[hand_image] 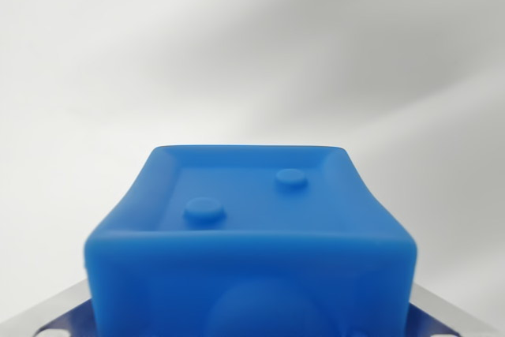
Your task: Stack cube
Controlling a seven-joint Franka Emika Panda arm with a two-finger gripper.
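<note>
Close under my wrist, blue cube [252, 234] filling the lower view, two raised studs on top, pale blurred backdrop, my pincer's grip unclear.

A blue cube [252, 234] is seen close up, low in the frame, two round studs [203, 211] raised on its recessed top.

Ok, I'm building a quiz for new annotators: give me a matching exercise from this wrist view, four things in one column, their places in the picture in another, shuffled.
1. blue plastic cube
2. two small round blue studs
3. grey metal pieces
4. plain white background

A. on the cube's recessed top face
B. upper half of the view
C. lower middle, close to the camera
D. bottom corners, either side of the cube

Pairs: 1-C, 2-A, 3-D, 4-B.
</note>
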